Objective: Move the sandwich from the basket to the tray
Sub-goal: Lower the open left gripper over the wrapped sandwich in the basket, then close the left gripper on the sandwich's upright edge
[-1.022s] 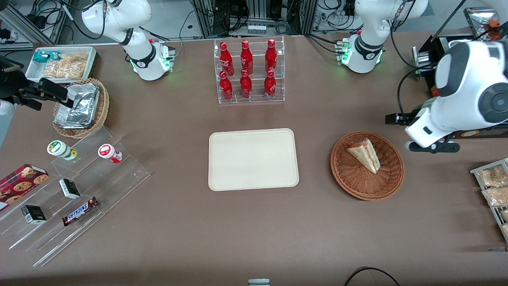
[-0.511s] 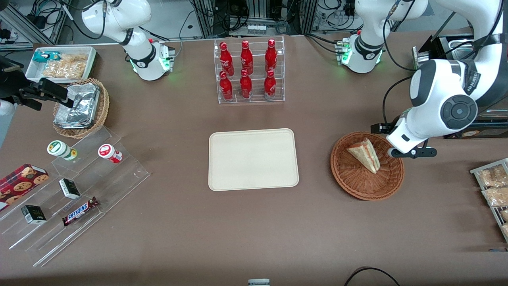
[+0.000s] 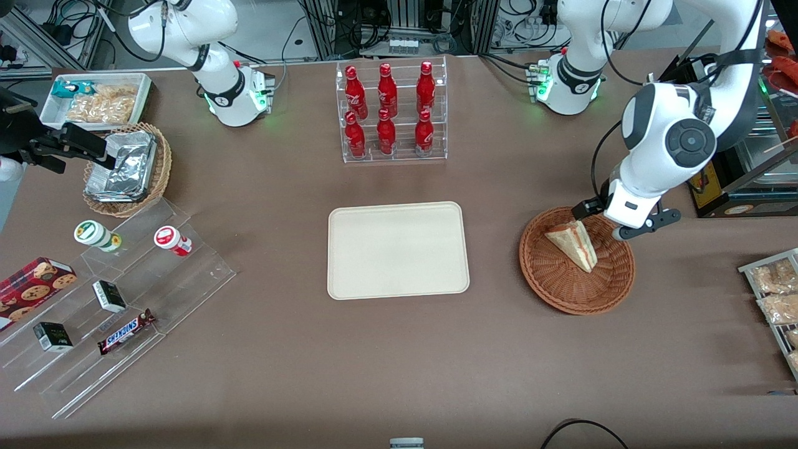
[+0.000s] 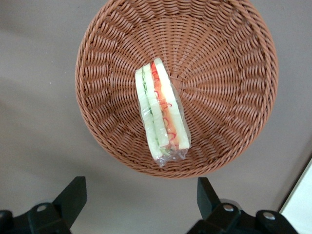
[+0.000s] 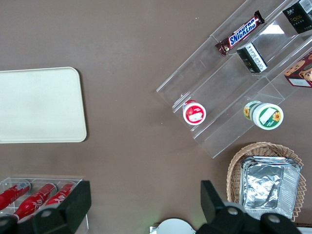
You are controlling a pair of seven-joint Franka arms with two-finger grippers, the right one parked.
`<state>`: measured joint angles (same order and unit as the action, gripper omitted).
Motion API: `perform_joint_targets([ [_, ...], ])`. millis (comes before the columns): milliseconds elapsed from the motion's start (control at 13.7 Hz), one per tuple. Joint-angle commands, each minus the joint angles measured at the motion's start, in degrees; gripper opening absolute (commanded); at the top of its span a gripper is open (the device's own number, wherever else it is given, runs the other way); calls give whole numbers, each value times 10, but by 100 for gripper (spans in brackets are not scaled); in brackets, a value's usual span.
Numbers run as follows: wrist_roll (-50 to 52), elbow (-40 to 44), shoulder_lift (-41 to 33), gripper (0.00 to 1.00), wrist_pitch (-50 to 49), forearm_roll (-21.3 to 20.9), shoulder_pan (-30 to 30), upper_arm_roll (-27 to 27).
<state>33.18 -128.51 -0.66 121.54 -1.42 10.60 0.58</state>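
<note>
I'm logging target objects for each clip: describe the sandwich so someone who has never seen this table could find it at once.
Start at the cream tray in the middle of the table, then look toward the working arm's end to the round reddish-brown basket. The sandwich lies in it, a clear-wrapped pale wedge with green and orange-red filling, below the open gripper. The other basket holds only foil packs.

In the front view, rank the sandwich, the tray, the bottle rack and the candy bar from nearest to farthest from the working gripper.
Gripper hangs open over the basket's rim.
1. Sandwich, in the basket beside the gripper.
2. Tray, mid-table.
3. Bottle rack, farther from the camera than the tray.
4. Candy bar, toward the parked arm's end.
</note>
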Motion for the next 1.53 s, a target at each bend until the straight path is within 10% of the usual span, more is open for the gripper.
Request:
perform_joint_targets([
  [0, 64, -43, -20, 100, 48, -10, 14, 1],
  [1168, 288, -67, 101, 99, 226, -7, 14, 1],
  [1460, 298, -66, 101, 45, 219, -5, 12, 1],
])
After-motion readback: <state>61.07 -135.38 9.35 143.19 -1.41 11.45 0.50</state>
